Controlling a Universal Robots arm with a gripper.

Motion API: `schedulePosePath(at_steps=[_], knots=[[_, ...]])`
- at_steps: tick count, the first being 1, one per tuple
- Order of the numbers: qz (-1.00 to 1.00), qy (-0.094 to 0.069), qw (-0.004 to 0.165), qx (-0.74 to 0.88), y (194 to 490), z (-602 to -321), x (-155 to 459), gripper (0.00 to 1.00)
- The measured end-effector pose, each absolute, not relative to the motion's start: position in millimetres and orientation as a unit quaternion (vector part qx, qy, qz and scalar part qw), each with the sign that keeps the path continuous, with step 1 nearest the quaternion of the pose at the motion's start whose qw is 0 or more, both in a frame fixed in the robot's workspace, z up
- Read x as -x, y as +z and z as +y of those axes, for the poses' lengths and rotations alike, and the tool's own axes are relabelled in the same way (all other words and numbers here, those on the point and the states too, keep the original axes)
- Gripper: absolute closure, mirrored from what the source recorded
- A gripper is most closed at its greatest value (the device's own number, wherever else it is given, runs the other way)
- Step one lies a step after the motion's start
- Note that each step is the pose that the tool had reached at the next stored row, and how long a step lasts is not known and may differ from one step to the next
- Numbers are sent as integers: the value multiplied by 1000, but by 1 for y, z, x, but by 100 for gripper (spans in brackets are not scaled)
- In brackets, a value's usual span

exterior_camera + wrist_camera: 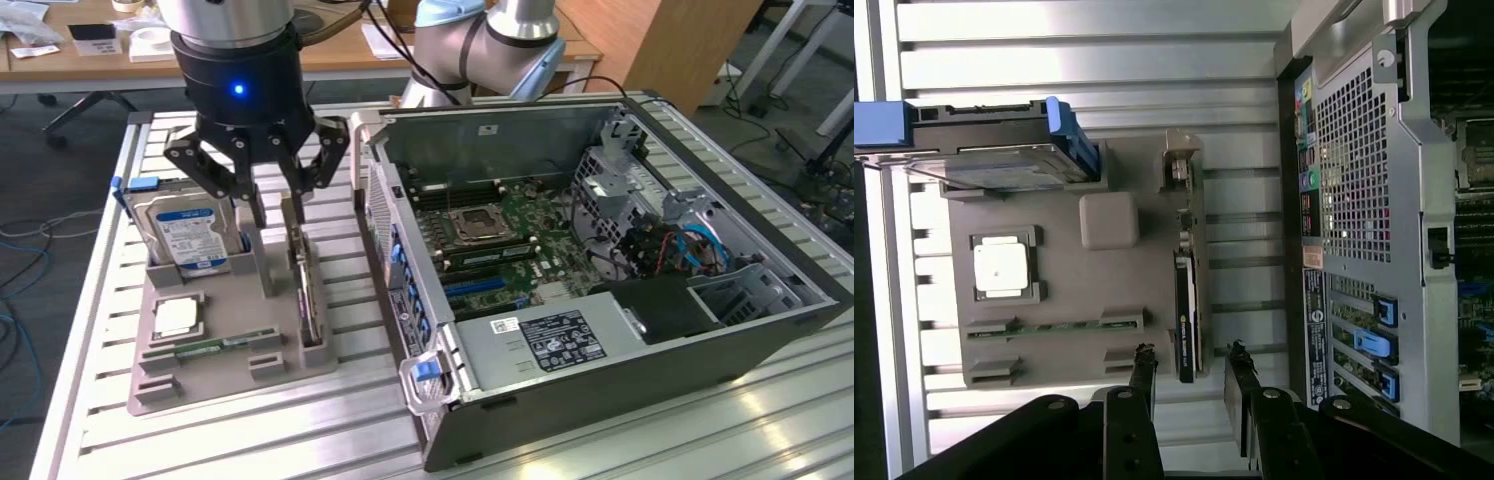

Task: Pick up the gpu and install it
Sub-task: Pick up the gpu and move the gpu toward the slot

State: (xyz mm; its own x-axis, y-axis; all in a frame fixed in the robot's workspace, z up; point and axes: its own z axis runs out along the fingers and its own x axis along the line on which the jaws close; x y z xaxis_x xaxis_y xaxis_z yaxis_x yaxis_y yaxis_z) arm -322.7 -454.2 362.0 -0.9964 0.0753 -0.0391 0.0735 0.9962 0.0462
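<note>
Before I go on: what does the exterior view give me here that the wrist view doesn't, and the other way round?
Exterior view: the inside of the open case, with motherboard and blue cables. Wrist view: the case's perforated rear panel, and the gpu edge-on, framed by the open gripper. Both: gripper above the gpu, which stands in the grey tray with the hard drive.
</note>
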Motion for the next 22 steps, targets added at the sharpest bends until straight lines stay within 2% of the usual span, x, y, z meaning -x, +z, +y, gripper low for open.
schedulePosePath(at_steps=[22], knots=[[999,22,20,-37,352,-454,323,58]])
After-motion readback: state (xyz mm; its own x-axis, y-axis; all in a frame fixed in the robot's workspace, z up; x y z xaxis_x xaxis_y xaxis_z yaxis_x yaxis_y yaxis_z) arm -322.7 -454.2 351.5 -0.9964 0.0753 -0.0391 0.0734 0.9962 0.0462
